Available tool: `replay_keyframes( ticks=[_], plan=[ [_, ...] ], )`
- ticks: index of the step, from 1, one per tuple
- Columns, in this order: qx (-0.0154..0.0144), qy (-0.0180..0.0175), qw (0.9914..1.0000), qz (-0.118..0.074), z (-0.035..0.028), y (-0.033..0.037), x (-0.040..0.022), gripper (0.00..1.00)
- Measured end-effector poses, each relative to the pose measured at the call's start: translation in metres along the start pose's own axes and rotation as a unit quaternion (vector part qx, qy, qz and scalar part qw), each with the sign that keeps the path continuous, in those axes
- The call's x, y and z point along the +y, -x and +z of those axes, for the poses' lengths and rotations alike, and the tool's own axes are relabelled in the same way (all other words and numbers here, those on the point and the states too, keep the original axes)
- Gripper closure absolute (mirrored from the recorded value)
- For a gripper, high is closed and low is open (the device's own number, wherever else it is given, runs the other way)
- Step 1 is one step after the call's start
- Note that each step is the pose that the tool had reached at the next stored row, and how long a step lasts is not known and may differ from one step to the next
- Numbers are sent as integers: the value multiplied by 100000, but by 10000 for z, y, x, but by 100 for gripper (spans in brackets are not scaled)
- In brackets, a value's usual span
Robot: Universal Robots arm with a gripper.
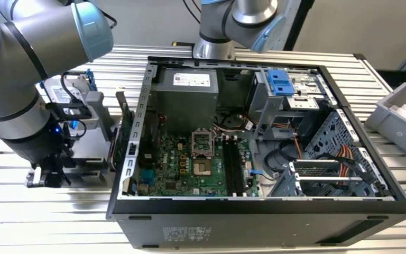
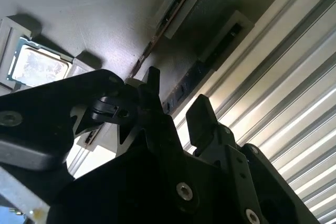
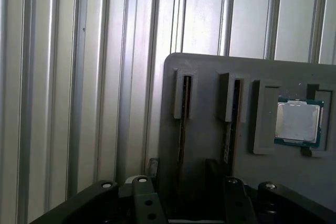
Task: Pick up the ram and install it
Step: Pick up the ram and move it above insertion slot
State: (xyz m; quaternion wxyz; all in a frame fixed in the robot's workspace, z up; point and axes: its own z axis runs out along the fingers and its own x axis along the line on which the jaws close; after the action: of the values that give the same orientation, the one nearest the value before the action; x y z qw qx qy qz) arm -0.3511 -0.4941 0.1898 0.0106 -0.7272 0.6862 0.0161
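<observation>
Parked low over the slatted worktop [image 1: 48, 222] at the exterior view's left, just beside the open computer case [image 1: 259, 211]: the hand [image 1: 46, 179]. Released, going by both wrist views, with black fingers [image 2: 202, 119] set apart, light between them, gripping nothing. Poised close over a grey tray [image 3: 210, 66] with two narrow slots, a ram stick [image 3: 182, 124] standing on edge in one and a second stick [image 3: 229, 129] in the other, and a processor chip [image 3: 297, 123] in a pocket alongside. No telling for certain which of the two sticks sits in line with the gap. So, by judgement, ram not yet lifted, and well apart from the memory slots [image 1: 234, 170] on the board inside the case.

Plenty to go wrong from here:

- Risk of pinching a slot wall instead of the stick, from closing off-centre.
- Risk of straddling both sticks at once, given how near they stand to each other.
- Risk of tilting the stick and jamming it in its slot, perhaps dragging the light tray along, from gripping too near one end.
- Risk of driving a fingertip into the tray, from coming down too far.
- Risk of a cracked or bent stick, from squeezing too hard on so thin a part.
</observation>
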Motion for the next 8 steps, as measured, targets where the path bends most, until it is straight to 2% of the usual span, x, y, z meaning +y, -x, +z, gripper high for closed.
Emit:
replay_keyframes(
  ticks=[2,3,8],
  plan=[
    [-4,-5,100000,-2,1,0,0,0],
    [-3,-4,100000,2,1,0,0,100],
    [-1,-4,100000,-2,1,0,0,100]
  ],
)
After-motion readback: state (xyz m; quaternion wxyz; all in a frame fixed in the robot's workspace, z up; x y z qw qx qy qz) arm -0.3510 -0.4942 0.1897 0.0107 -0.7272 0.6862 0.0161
